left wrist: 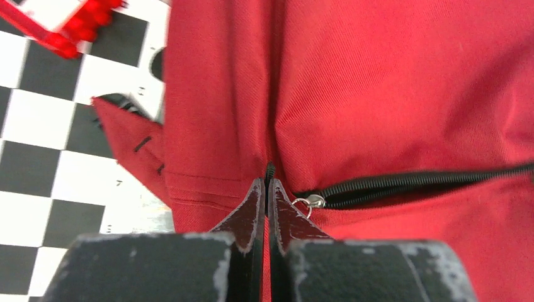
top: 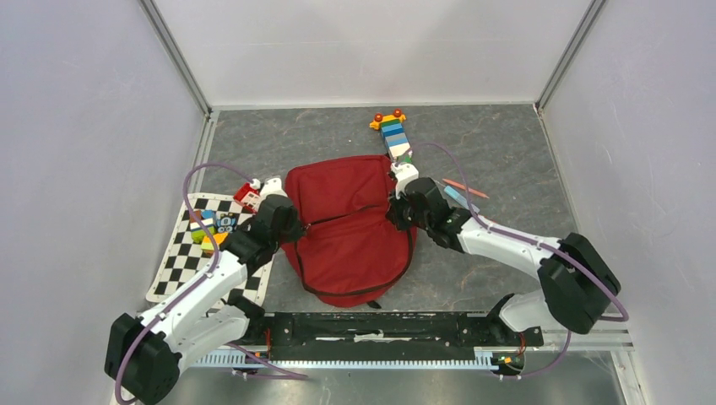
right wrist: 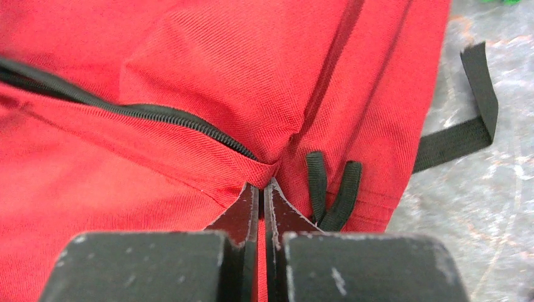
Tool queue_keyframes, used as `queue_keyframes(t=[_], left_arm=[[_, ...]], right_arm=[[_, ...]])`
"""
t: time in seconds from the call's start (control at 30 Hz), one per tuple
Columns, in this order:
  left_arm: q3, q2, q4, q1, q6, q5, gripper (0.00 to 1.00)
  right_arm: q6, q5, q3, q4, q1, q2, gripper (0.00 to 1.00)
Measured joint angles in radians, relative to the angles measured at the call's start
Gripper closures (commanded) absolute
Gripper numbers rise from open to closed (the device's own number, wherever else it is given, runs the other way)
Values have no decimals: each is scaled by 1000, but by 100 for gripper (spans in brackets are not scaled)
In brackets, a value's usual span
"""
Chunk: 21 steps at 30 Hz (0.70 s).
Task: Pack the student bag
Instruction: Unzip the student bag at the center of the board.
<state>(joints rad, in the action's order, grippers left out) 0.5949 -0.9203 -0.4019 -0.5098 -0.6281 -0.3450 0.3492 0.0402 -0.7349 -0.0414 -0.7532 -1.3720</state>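
Looking at the student bag (top: 350,236) lying flat in the middle of the table (top: 507,152), edge touching the checkered mat (top: 173,261). Got left gripper (left wrist: 265,184) pinched together on the black pull tab at 1 end of the zipper (left wrist: 409,185), right gripper (right wrist: 261,187) clamped on fabric at the other.

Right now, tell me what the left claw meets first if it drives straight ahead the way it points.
The student bag. The left claw, shut, sits against its red fabric beside the zipper end, pinching the zipper's black pull tab.
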Motion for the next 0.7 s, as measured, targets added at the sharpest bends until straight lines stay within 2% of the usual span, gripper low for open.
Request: queue_keyframes(t=[0.23,0.43,0.6,0.67,0.7], left_arm=[[-82,9,113,-22,12,183,98],[-128,3,208,-137,5,224,98],[-129,-68,264,-287,-19,196,97],[-127,-83,266,-314,-33,187,91],[-124,-85,260,-323,-38,182,82]], right_arm=[[-137,12,-167,52,77,-146,100],[-209,5,-307,77,112,-267,100],[-223,6,-375,111,121,-300,83],[-218,7,-378,116,121,-296,77],[-213,10,-378,127,121,-292,72]])
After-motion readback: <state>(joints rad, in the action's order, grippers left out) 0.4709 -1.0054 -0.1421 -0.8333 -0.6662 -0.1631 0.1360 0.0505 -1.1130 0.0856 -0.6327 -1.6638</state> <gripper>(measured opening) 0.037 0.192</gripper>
